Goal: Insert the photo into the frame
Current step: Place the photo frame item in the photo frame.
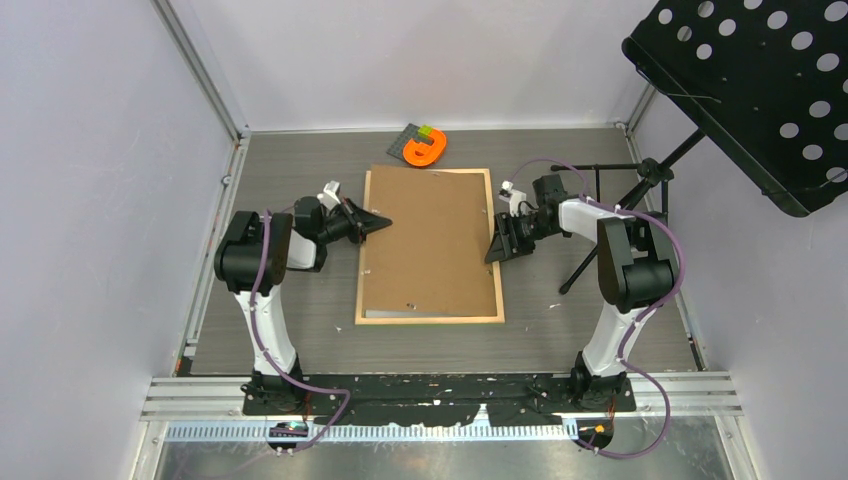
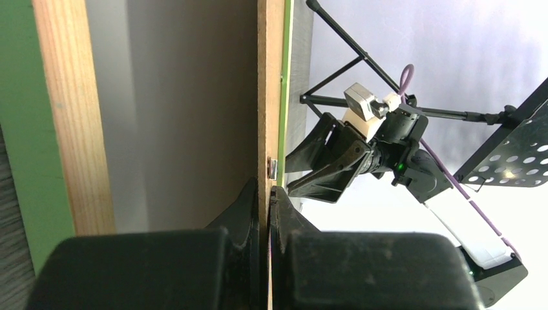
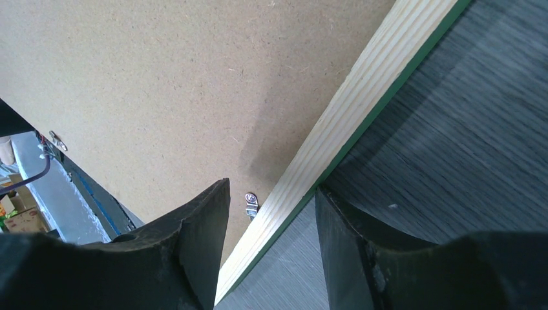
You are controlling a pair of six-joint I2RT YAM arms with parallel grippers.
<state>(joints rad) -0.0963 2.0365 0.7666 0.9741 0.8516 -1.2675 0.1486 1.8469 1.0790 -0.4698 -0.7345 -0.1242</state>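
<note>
Top view, frame [image 1: 430, 320]: lies flat on the table [image 1: 300, 330] between my two arms, pale wood face up, brown backing board [image 1: 430, 250] not yet fully inside its rails
Top view, my left gripper [image 1: 383, 222]: tips drawn to a point over the frame's left rail
Top view, my right gripper [image 1: 497, 248]: at the right rail, about midway along
Top view, beyond: orange object [image 1: 426, 149] just past the far rail
Left wrist, my fingers [image 2: 239, 213]: closed together, only a slit between them, the brown backing board, seen edge-on, in line with it; whether I touch it I cannot tell
Right wrist, my fingers [image 3: 200, 219]: apart, straddling the pale rail, one over the board, the other over the table, not closed on it
Right wrist, metal tab [image 3: 251, 205]: on the board just beside the rail, between my fingers
</note>
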